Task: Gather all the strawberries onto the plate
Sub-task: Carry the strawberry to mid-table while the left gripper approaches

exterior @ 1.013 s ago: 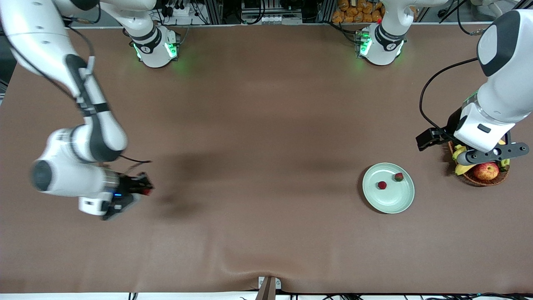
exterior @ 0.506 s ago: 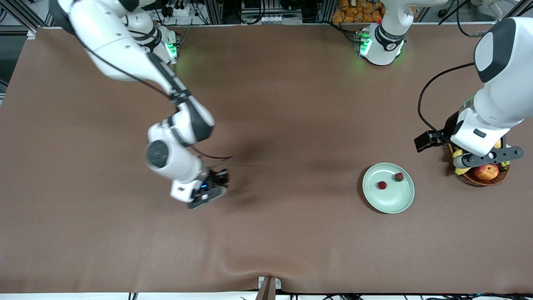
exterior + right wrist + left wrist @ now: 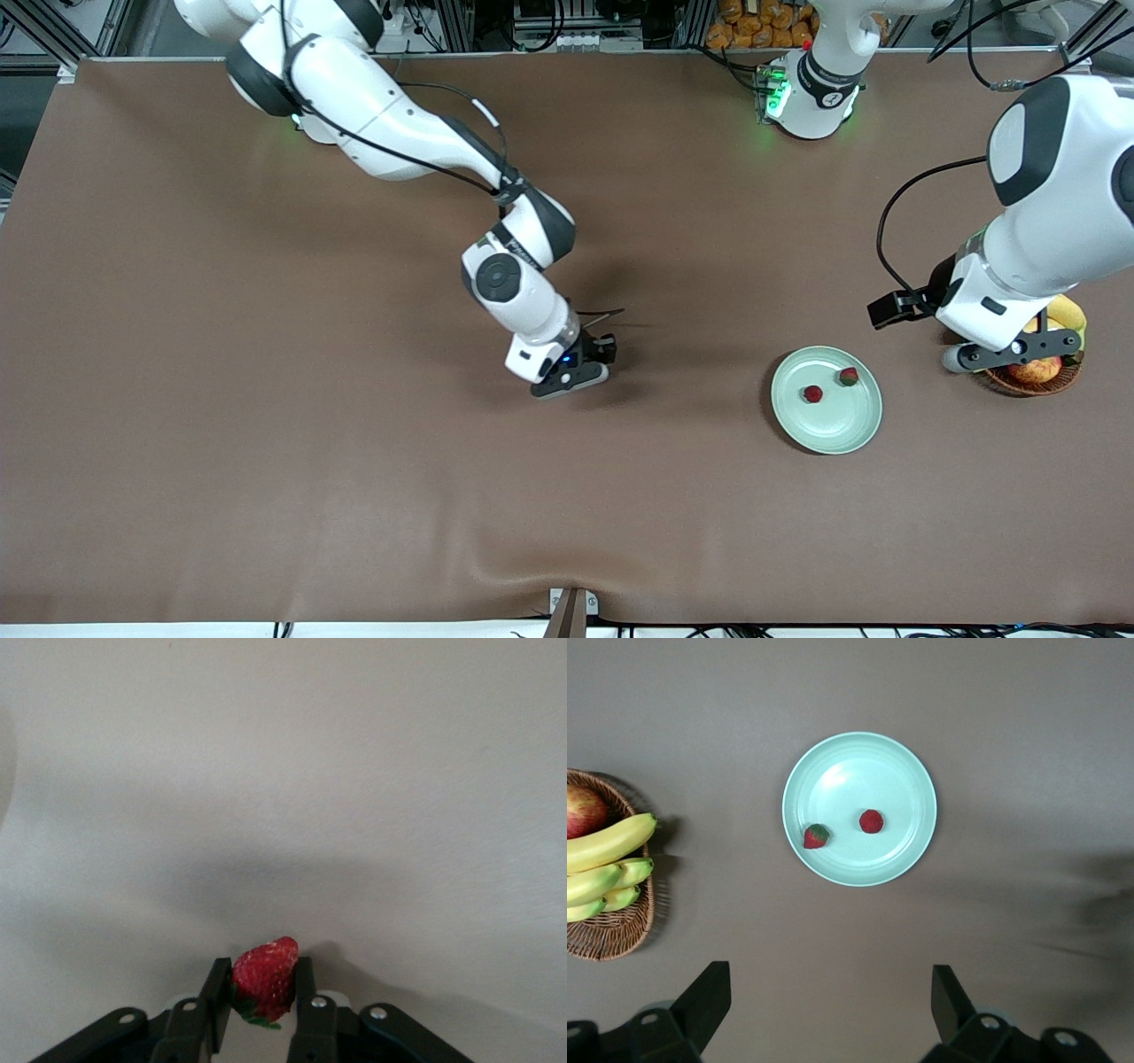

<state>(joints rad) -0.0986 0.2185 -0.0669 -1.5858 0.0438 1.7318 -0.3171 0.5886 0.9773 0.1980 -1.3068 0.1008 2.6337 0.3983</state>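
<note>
The right hand (image 3: 264,1005) is gripping a strawberry (image 3: 264,981) between its fingers, clamping the berry at its sides with the red tip sticking out past the fingertips and the green leaves tucked back toward the palm. Pinching it this way is likely leaving the tip free to meet the plate first. In the front view this right hand (image 3: 592,356) is hanging above bare brown worktop (image 3: 266,461) near the middle, well apart from the plate (image 3: 846,431), which is lying toward the left arm's end, about midway between the worktop's base edge and its camera edge.

Two strawberries are already sitting on the plate, one (image 3: 812,393) near its centre and the other (image 3: 849,376) closer to the rim on the basket side. That is leaving the held berry as the last one to deliver, so the task is looking almost done.

The left hand (image 3: 830,1010) is standing wide open and holding nothing, waiting over the worktop's end between the plate and the wicker basket (image 3: 1032,383) of bananas (image 3: 607,843) and an apple (image 3: 1035,369), apparently keeping clear of the plate.
</note>
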